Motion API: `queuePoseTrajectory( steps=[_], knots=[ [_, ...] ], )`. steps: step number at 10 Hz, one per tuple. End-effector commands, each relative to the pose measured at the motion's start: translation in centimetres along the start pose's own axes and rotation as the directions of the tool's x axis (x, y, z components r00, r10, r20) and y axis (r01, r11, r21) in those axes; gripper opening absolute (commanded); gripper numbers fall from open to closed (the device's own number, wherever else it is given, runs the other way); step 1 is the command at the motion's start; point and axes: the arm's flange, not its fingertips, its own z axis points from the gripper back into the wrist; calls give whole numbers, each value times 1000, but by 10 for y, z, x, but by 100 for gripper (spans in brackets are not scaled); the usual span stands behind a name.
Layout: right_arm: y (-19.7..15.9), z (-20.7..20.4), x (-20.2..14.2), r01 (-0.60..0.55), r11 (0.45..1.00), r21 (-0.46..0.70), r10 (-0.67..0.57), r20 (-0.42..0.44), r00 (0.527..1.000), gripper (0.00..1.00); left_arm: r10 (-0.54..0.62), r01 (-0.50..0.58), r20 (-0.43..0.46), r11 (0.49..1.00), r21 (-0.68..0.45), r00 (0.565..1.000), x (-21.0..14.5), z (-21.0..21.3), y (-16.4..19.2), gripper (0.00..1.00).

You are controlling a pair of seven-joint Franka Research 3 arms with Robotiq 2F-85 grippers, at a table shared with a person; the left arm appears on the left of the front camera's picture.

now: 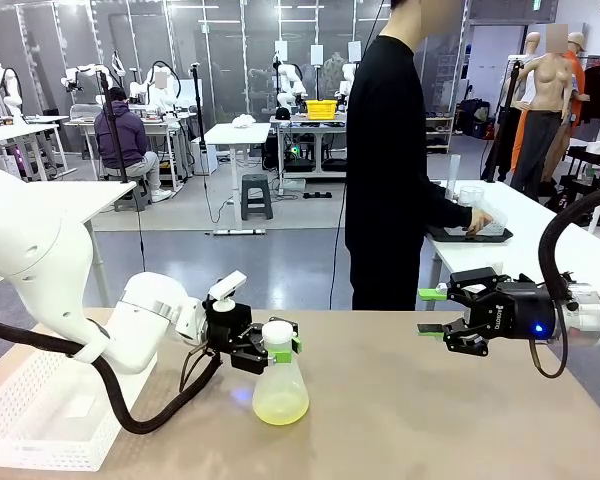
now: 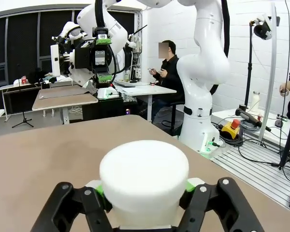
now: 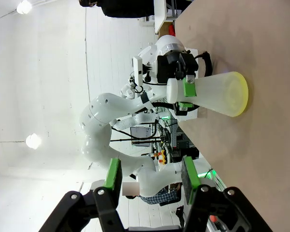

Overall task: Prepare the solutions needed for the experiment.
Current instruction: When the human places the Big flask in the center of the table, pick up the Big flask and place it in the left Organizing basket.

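our left gripper (image 1: pixel 270 352) is clamped on the conical flask's (image 1: pixel 280 385) neck, at the table's (image 1: pixel 430 420) six o'clock; we judge it light, rigid and slippery, so gripping below the rim suits. the solutions (image 1: pixel 280 408) pool pale yellow-green inside. our right gripper (image 1: pixel 432 311) hangs parted, empty, at three o'clock.

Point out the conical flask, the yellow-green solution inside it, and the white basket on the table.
conical flask (image 1: pixel 278 340): front view, on its whitish neck.
solution (image 1: pixel 280 408): front view, on the yellow-green layer at the flask's bottom.
white basket (image 1: pixel 25 425): front view, on its near mesh wall.
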Motion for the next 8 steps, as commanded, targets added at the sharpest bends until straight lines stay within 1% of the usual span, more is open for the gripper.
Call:
queuePoseTrajectory(
  steps=[1, 3, 4, 5, 6, 7, 8],
  knots=[
    [0, -1, 0, -2, 1000, 1, 2, -3, 1000, 63, 1, -1, 4, 1000, 6, 1000, -3, 2, 2, 0],
    [0, -1, 0, -2, 1000, 1, 2, -3, 1000, 63, 6, -6, 3, 1000, 27, 1000, -1, 2, 1, 0],
    [0, -1, 0, -2, 1000, 1, 2, -3, 1000, 63, 10, -10, 0, 999, 32, 1000, 8, 2, 0, 0],
    [0, -1, 0, -2, 1000, 1, 2, -3, 1000, 63, 2, -2, 3, 999, 49, 1000, 25, 2, -4, 0],
    [0, -1, 0, -2, 1000, 1, 2, -3, 1000, 63, -6, 7, -18, 999, 46, 1000, 45, 0, -9, 0],
    [0, -1, 0, -2, 1000, 1, 2, -3, 1000, 63, -9, 10, -18, 999, 32, 1000, 63, -4, -16, 0],
    [0, -1, 0, -2, 1000, 1, 2, -3, 1000, 63, 2, -1, -54, 1000, 22, 999, 81, -10, -24, 0]
  ],
)
